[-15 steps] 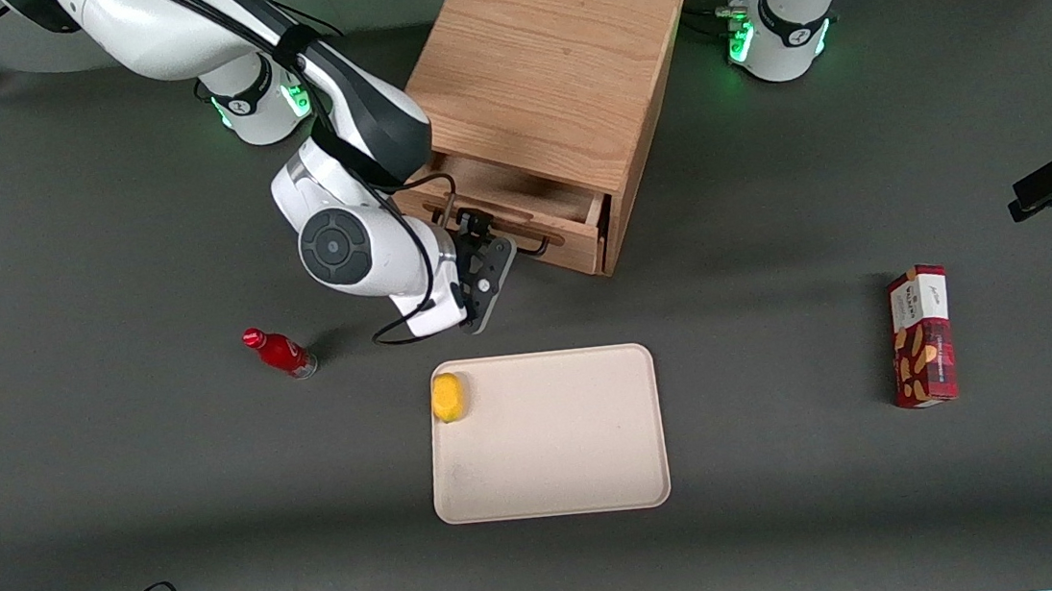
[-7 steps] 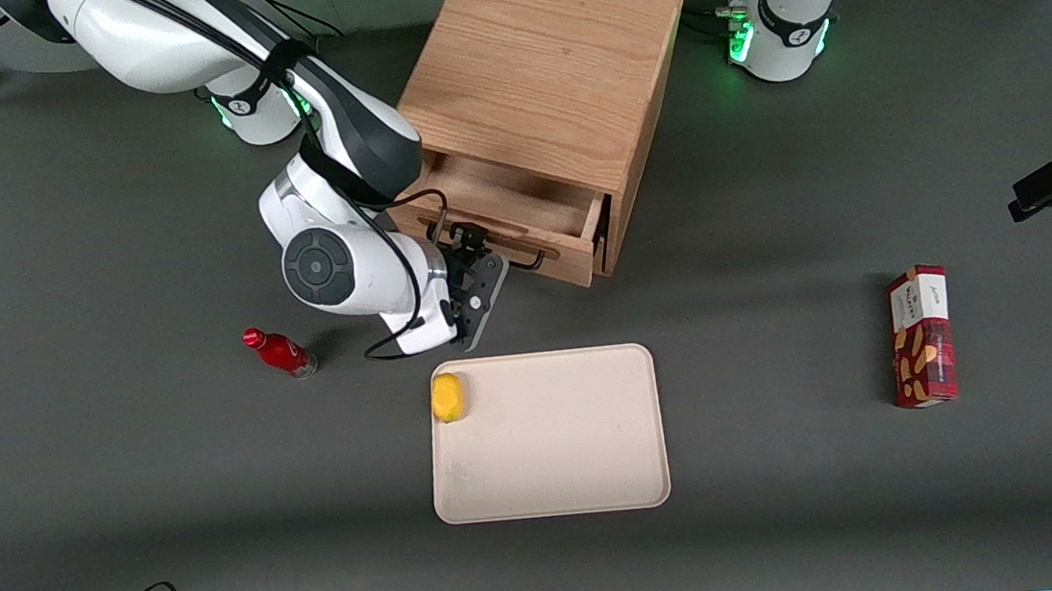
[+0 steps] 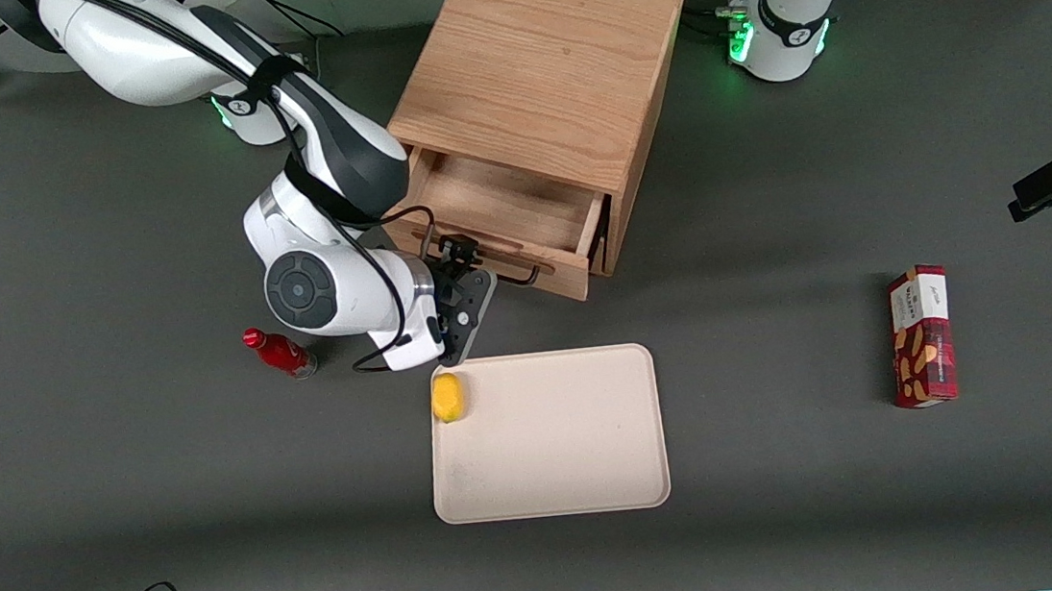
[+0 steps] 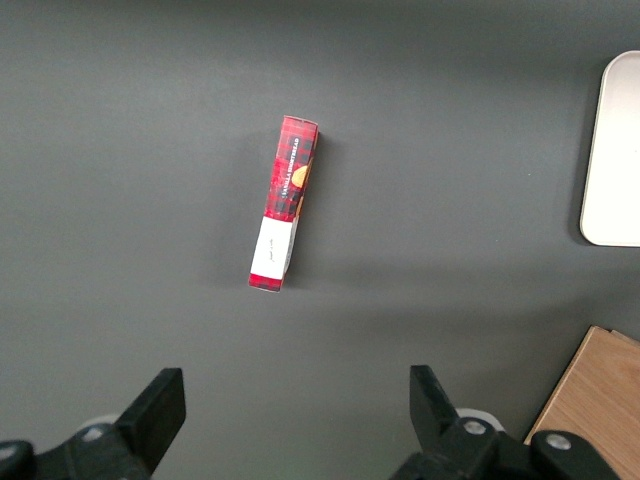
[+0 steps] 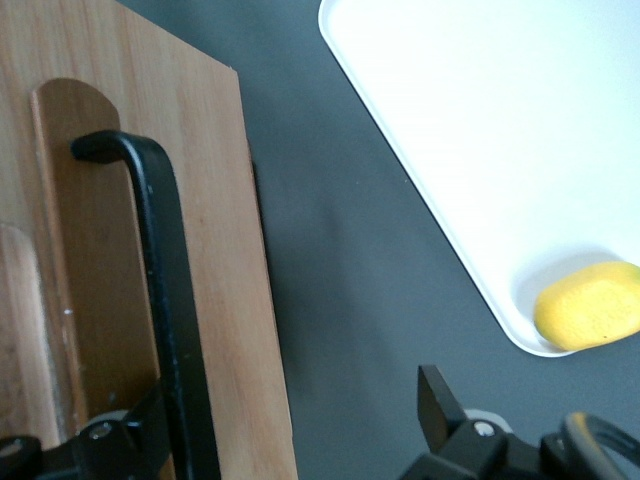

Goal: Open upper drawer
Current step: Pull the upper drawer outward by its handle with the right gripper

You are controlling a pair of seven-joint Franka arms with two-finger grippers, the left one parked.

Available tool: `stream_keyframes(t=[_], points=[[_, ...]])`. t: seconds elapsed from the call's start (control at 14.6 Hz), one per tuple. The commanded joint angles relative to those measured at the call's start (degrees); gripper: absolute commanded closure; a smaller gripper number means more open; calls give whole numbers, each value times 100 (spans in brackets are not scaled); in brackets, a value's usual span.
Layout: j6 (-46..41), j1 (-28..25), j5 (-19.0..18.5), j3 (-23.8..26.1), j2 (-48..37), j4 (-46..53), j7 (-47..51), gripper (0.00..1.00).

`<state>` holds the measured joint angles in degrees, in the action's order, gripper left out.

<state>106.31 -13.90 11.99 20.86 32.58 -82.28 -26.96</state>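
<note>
The upper drawer [image 3: 507, 203] stands partly pulled out of the oak cabinet [image 3: 542, 62], and its wooden inside shows bare. My gripper [image 3: 457, 263] is at the drawer's front, nearer the front camera than the cabinet. In the right wrist view the gripper [image 5: 290, 400] is open, its fingers wide apart. One finger [image 5: 135, 430] sits against the black wire handle [image 5: 160, 290] on the flat wood front [image 5: 225, 250]; the other [image 5: 440, 400] hangs over the grey table. The handle's end [image 3: 524, 279] sticks out beside the gripper.
A beige tray [image 3: 549, 433] lies just nearer the front camera than the gripper, with a yellow lemon-like thing [image 3: 447, 397] in its corner. A red bottle [image 3: 281, 353] lies beside the arm. A red snack box [image 3: 922, 335] lies toward the parked arm's end.
The drawer has slid farther out of the cabinet toward the front camera. My gripper moved with its handle, closer to the tray.
</note>
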Motion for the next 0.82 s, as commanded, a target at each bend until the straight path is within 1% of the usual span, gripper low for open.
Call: stream_keyframes(t=[0.0, 0.34, 0.48, 0.75], points=[[-172, 71, -101, 32, 109, 283, -108, 0], [-172, 71, -162, 14, 82, 379, -56, 0], [-163, 63, -258, -12, 100, 406, -47, 0], [-163, 71, -338, -21, 144, 406, -47, 0]])
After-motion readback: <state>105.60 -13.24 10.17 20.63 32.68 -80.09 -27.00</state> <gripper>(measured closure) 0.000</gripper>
